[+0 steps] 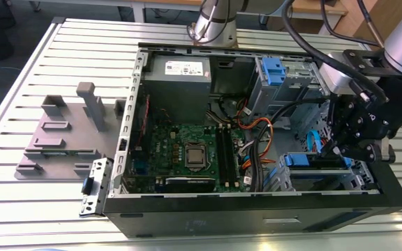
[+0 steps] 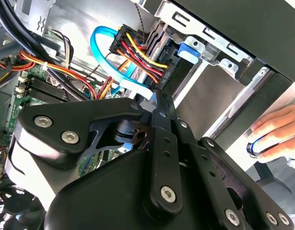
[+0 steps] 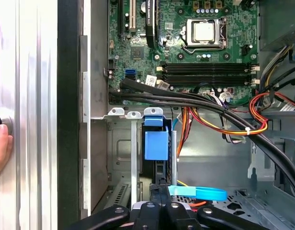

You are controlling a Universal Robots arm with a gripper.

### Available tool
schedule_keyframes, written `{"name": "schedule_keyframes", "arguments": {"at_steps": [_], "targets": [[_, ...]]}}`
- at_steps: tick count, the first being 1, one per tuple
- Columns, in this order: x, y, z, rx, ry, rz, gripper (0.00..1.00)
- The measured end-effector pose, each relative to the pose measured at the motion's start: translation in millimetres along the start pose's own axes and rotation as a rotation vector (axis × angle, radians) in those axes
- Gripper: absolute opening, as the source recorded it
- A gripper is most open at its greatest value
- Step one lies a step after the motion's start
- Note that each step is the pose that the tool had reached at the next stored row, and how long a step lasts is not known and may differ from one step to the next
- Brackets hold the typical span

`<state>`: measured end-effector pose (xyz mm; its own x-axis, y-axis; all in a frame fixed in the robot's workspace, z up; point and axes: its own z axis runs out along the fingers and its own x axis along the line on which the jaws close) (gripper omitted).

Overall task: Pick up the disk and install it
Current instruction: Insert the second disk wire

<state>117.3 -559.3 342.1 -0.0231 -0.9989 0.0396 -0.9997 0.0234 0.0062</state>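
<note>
On the exterior view's left, a grey fixture (image 1: 61,141) is sitting on the slatted metal table (image 1: 19,209) beside the open computer case (image 1: 257,219); the motherboard (image 1: 187,151) is lying across its floor; further right, the disk (image 1: 304,160) (image 3: 156,143) is sitting edge-on in the drive bay (image 3: 121,158), its walls hugging it, showing a blue rail and a dark edge; a blue ribbon cable (image 3: 200,193) is crowding the gripper (image 1: 341,152) (image 3: 159,189) (image 2: 157,96), which is pinching closed at the disk's end, clasping nothing visible; a hand (image 2: 277,129) is resting outside the case.
</note>
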Motion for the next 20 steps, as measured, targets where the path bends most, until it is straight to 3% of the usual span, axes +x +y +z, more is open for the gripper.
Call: {"name": "schedule_keyframes", "arguments": {"at_steps": [20], "targets": [[3.3,-0.1,8.3,0.0003,0.0009,0.001,0.11]]}}
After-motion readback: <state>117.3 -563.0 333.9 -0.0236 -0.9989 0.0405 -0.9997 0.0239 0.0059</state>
